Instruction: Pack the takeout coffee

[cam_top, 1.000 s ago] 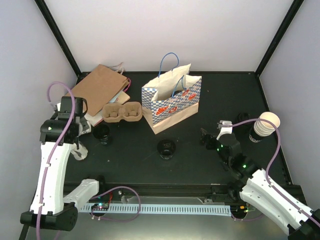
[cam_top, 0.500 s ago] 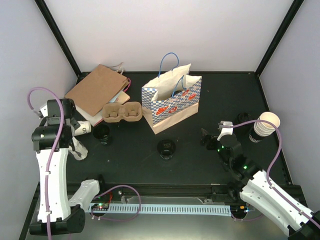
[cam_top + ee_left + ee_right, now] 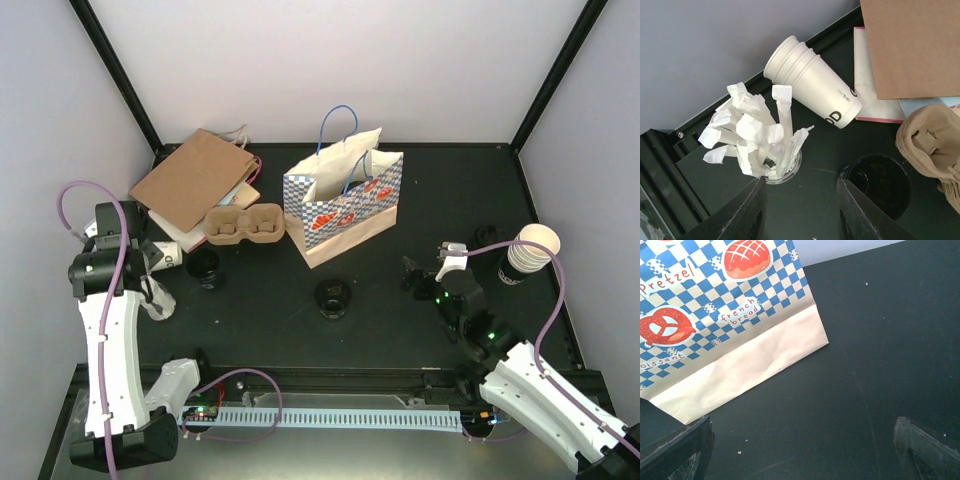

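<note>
Approach stage, nothing grasped: left gripper (image 3: 800, 200) stands part-open and empty near one cup of wrapped straws; right gripper (image 3: 800, 440) gapes wide, empty; a second cup (image 3: 333, 297) apparently sits before the checked bag (image 3: 345, 205); next, centre over a cup, descend, grip.

A matte black table (image 3: 450, 190) fills the floor of the enclosure. Plain pale walls close it on three sides: the back wall (image 3: 350, 60), the left wall (image 3: 45, 110) and the right wall (image 3: 605, 150), all a faint lilac-white. Slanting black posts (image 3: 113, 70) rise from the table's two far corners. Along its near edge runs a white slotted cable duct (image 3: 350, 416). The light is soft and even, with only faint shadows.
</note>
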Robot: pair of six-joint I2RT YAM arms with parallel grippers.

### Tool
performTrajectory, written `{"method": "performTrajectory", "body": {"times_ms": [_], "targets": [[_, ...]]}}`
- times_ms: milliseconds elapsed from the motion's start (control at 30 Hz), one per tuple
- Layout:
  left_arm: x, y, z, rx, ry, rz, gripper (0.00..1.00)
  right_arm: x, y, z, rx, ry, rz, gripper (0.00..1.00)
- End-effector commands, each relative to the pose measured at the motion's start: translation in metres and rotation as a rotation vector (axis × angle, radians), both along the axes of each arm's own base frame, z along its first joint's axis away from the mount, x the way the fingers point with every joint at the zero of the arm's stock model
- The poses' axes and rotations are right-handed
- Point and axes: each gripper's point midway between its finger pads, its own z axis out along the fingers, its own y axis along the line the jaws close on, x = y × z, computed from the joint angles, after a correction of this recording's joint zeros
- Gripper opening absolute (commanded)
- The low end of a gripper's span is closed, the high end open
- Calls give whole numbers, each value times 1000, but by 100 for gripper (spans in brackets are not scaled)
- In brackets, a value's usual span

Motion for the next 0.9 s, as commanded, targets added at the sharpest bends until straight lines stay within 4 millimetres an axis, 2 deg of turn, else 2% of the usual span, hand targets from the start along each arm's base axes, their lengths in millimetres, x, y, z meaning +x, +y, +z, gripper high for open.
{"method": "performTrajectory", "body": {"times_ms": [0,167,433,867], "targets": [[2,6,-4,-7,-14,47,38,0,-3,-1,10,-6,-19,100],[4,12,-11,8,7,77,35,1,-3,-1,10,-6,-20,100],[3,26,-8,34,6,131,29,0,-3,-1,12,-5,-17,100],[14,30,-16,13,20,117,22,0,-3,-1,11,-6,-17,100]]}}
